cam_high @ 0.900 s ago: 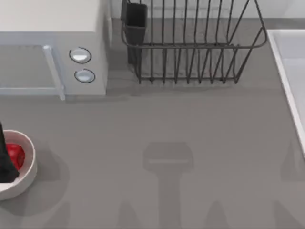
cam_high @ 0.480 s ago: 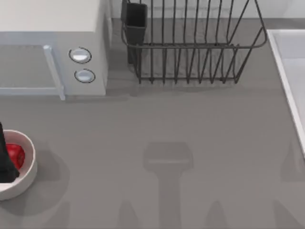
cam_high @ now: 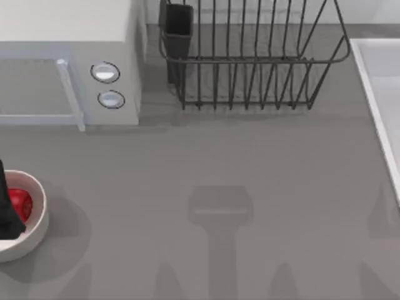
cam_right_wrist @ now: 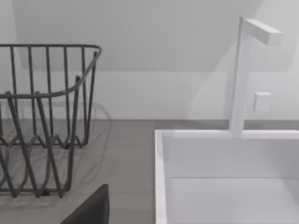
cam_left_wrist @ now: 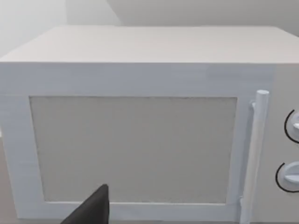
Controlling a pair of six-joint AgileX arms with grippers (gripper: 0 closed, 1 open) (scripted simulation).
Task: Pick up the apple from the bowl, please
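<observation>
Apple [cam_high: 20, 203] not lifted; it sits inside the bowl [cam_high: 39, 220], against the rim side nearest the microwave [cam_high: 69, 59]; the whole pick is left to do, as I judge it. My left gripper [cam_high: 6, 209] is a dark shape over the bowl, touching or overlapping the apple's outer side; can't tell how wide my fingers are or whether they hold anything. One dark fingertip [cam_left_wrist: 91, 207] shows in my left wrist view with the microwave door behind it. Apple is small, glossy, bright red, slightly blocky, far smaller than the white thick-walled bowl. My right arm is idle; its wrist camera faces the dish rack [cam_right_wrist: 46, 116] and sink [cam_right_wrist: 224, 163].
</observation>
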